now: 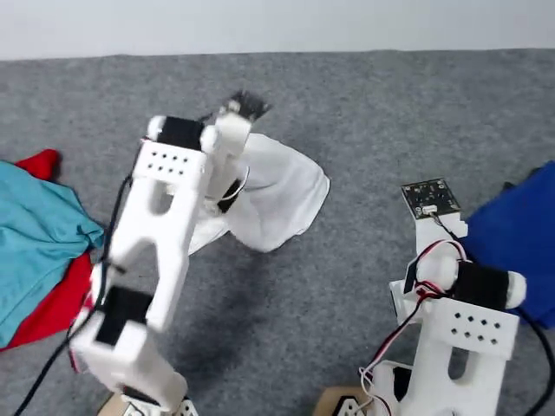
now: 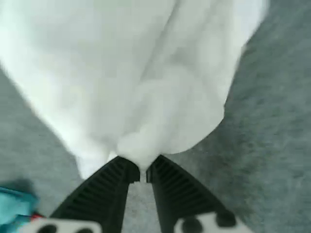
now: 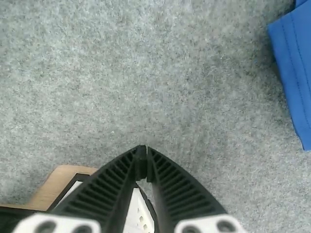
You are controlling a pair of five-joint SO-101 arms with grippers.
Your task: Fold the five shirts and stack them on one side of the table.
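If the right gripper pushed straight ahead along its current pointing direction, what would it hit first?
Probably the bare grey table covering: the right gripper points down at it, with the blue shirt off to one side of that line. Depth is hard to judge.

Soft white cloth shirt (image 2: 146, 82), rough grey felt table (image 3: 146, 73)

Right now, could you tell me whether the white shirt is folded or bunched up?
Bunched up: the white shirt shows loose rumpled folds, one edge pinched by the left gripper.
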